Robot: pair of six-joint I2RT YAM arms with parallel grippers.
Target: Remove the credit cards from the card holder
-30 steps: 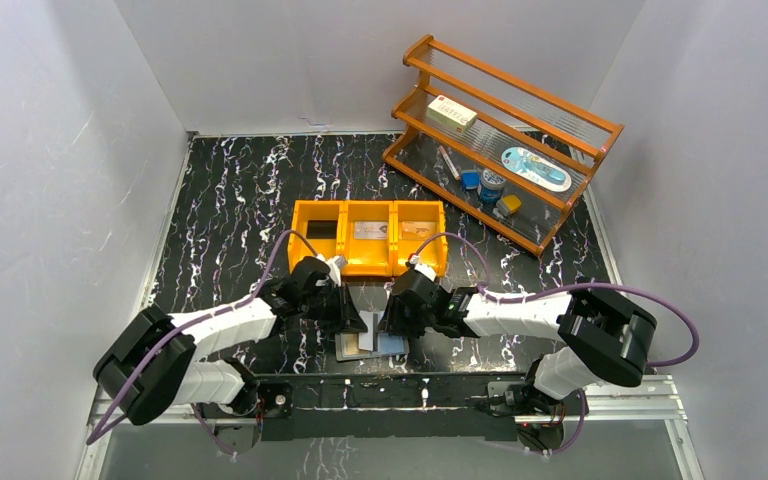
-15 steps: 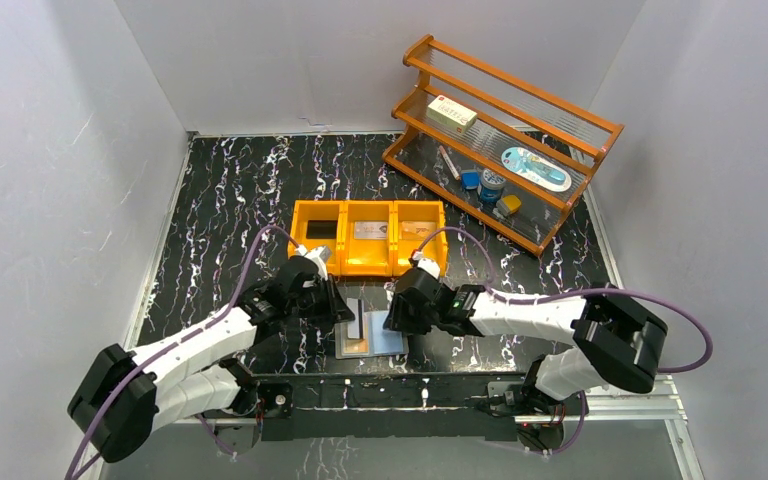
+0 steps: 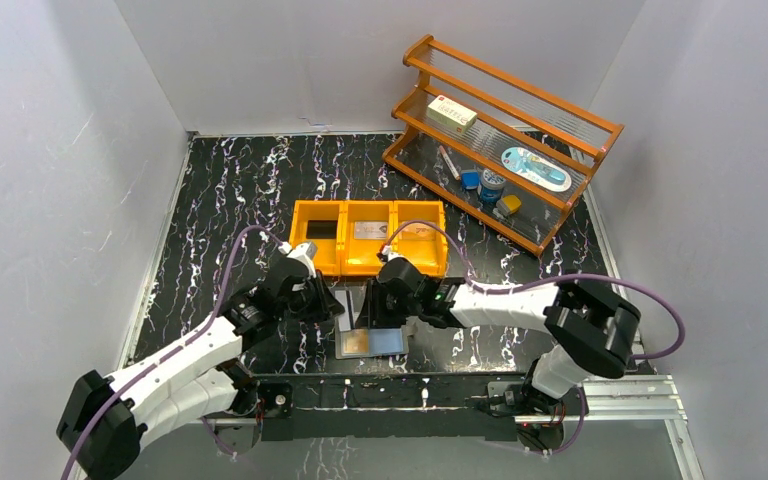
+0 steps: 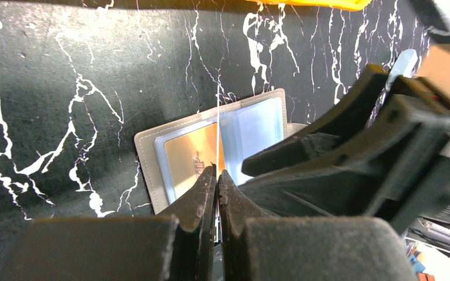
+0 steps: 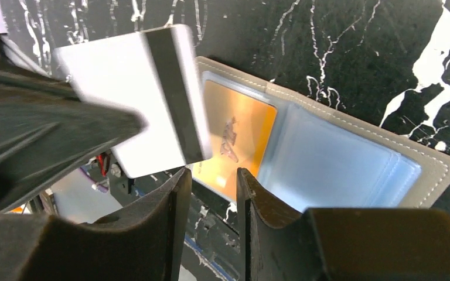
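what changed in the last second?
The left gripper, shut on the silvery card, carried it off the card holder, left and away from the bases. The right gripper, jaws open, shifted slightly the same way. Unchanged: card holder lying open, tan-orange card in its slot, orange bin.

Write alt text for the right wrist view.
The left gripper holds a silvery grey card with a black stripe above the open card holder. A tan-orange card sits in one leaf; the right gripper is open.
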